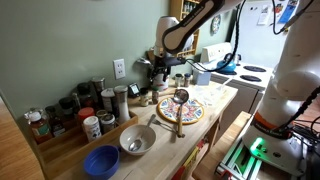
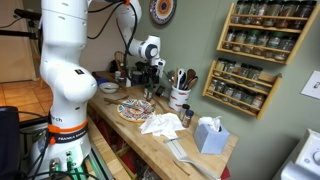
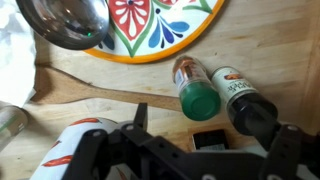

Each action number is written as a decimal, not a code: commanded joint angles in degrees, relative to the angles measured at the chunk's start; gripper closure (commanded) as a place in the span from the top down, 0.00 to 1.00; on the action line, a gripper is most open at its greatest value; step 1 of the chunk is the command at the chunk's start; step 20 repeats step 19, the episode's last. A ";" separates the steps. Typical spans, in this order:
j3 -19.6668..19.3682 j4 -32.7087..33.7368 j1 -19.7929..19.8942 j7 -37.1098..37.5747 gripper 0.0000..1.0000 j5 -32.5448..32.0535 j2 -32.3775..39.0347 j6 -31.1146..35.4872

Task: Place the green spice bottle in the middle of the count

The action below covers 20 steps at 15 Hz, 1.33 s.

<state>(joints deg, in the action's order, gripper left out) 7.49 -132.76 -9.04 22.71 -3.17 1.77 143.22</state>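
Note:
The green spice bottle (image 3: 195,90), green-capped with reddish contents, stands on the wooden counter (image 3: 120,85) just below the rim of a colourful plate (image 3: 160,30). A black-capped bottle (image 3: 245,100) stands right beside it. My gripper (image 3: 215,135) hovers above both bottles with its fingers spread apart and nothing between them. In both exterior views the gripper (image 1: 160,75) (image 2: 148,80) hangs over the back of the counter near the plate (image 1: 190,110) (image 2: 135,108). The green bottle is not clear in those views.
A metal ladle (image 3: 65,25) lies on the plate and a wooden spoon (image 1: 178,110) on the counter just below it. Spice jars (image 1: 70,110), a metal bowl (image 1: 137,140) and a blue bowl (image 1: 100,160) fill one end. A utensil holder (image 2: 180,97), white cloth (image 2: 160,123) and tissue box (image 2: 208,135) sit beyond.

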 commanded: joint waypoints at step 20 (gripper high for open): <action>-4.32 -2.15 1.62 -34.08 1.00 1.67 -37.98 -39.21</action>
